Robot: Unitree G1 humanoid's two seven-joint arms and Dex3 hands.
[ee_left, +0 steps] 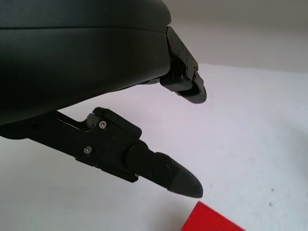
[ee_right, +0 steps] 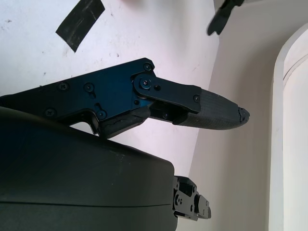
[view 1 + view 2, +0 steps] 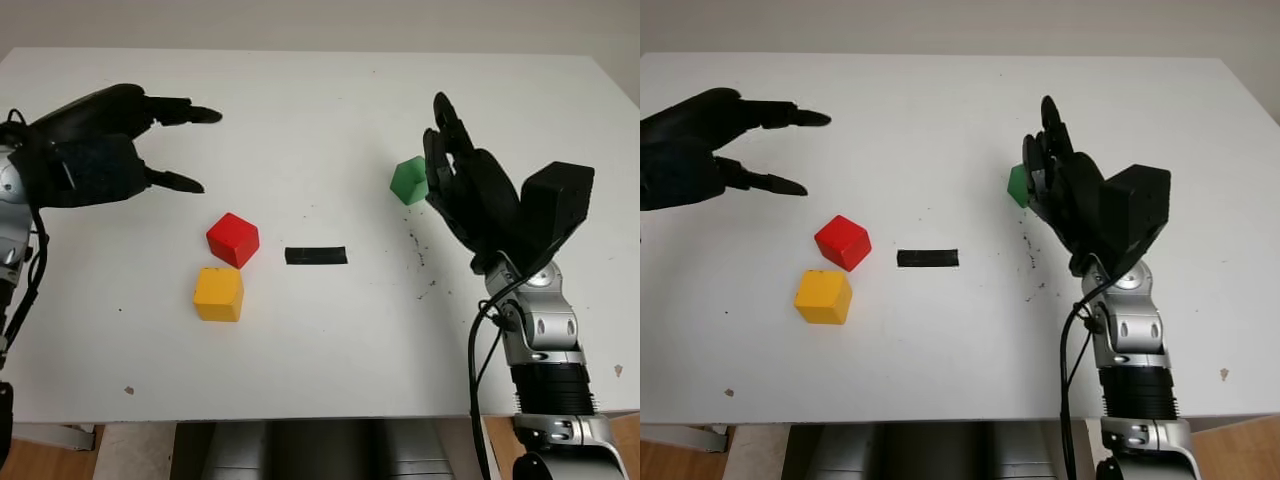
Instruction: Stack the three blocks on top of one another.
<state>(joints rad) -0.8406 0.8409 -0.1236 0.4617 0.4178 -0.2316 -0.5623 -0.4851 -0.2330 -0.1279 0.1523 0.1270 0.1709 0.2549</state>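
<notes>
The right hand (image 3: 455,175), open, is partly hiding the green block (image 3: 408,181). The left hand (image 3: 110,145), open, is hovering above the red block (image 3: 233,239) and yellow block (image 3: 219,293), which are touching on the white table (image 3: 320,370) beside black tape (image 3: 316,255).

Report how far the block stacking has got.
Nothing is stacked yet. The red cube block and yellow cube block sit side by side on the white table; the green cube block lies apart, next to the open right hand, not visibly grasped. The open left hand hovers beyond the red cube. All stacking remains.
</notes>
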